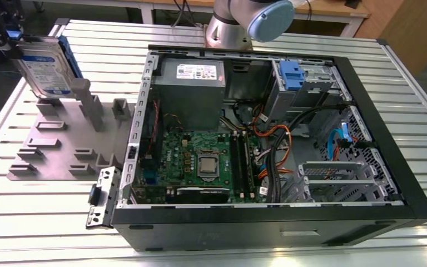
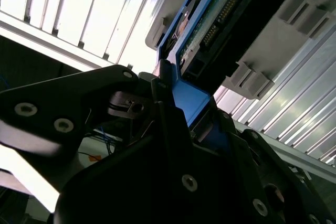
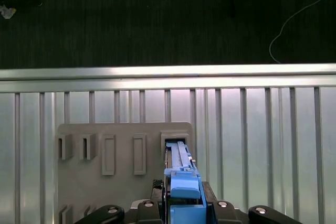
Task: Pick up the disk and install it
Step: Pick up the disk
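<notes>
The jaws clamp the disk (image 1: 41, 67) by its blue edge; best lifted straight up, clear of the rack (image 1: 58, 150).

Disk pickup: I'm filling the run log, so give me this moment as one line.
pincer: shut on disk | disk: upright at grey holder | computer case: open, disk not in it

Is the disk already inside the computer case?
No, the disk stands upright over the grey rack on the exterior view's left, outside the computer case.
</notes>
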Robot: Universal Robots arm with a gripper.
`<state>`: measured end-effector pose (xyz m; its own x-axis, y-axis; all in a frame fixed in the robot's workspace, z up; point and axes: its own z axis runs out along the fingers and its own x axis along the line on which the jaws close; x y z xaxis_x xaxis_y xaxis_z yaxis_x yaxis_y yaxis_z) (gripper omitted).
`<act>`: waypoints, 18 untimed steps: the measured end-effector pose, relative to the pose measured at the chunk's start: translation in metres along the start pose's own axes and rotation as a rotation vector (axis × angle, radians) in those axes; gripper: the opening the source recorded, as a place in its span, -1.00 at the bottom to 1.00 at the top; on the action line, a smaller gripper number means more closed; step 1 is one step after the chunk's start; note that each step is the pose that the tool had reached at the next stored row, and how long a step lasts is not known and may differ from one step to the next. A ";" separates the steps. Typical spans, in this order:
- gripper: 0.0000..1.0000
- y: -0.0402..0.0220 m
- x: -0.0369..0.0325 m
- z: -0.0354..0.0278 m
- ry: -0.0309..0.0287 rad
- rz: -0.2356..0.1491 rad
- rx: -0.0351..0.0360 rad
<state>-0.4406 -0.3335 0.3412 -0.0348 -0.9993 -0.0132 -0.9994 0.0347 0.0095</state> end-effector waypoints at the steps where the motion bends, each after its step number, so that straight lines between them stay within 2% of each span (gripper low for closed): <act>1: -0.26 0.0000 0.0000 -0.0012 0.0000 0.000 0.0000; 18: -0.26 0.0002 -0.0002 -0.0153 -0.0001 0.000 0.0002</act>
<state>-0.4406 -0.3335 0.3565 -0.0348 -0.9993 -0.0134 -0.9994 0.0347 0.0093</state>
